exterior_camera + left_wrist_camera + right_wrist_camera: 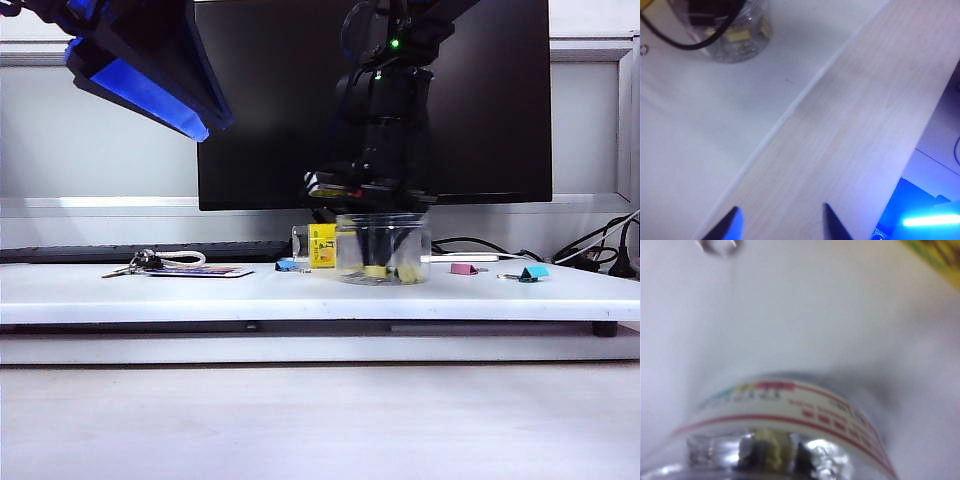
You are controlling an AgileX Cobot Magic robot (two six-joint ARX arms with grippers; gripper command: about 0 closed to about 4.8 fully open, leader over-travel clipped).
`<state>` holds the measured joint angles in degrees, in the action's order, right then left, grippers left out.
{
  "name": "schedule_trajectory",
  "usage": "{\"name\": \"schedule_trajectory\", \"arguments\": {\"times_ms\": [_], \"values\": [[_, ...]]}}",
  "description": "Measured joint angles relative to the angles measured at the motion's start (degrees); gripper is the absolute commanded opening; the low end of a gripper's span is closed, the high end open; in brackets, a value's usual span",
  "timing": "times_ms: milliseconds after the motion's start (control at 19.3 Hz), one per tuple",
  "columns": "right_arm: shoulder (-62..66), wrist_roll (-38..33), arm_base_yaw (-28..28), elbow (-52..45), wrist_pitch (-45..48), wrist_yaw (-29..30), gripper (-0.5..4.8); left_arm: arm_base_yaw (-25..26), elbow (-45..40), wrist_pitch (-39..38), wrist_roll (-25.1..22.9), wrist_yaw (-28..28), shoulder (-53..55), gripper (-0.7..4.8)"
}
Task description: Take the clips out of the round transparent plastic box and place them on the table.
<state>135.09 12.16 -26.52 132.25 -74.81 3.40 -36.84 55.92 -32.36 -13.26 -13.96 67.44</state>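
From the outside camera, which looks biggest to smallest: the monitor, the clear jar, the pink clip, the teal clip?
1. Monitor
2. Jar
3. Pink clip and teal clip: alike, too small to rank.

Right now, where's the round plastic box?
In the exterior view the box stands on the table just right of centre, beside the yellow-labelled bottle, with the right gripper reaching down into it.

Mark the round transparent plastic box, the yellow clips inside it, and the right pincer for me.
round transparent plastic box [425,250]: exterior view, its clear side wall.
clips [375,270]: exterior view, a pale-yellow clip on the box floor.
right pincer [382,245]: exterior view, dark fingers reaching down inside the box.
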Motion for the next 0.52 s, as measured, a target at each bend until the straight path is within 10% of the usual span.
{"name": "schedule_trajectory", "arguments": {"times_ms": [519], "values": [[-2.34, -0.31, 0.07, -0.11, -1.51, -0.81, 0.95, -0.02, 0.00, 0.17, 0.00, -0.09, 0.00, 2.14]]}}
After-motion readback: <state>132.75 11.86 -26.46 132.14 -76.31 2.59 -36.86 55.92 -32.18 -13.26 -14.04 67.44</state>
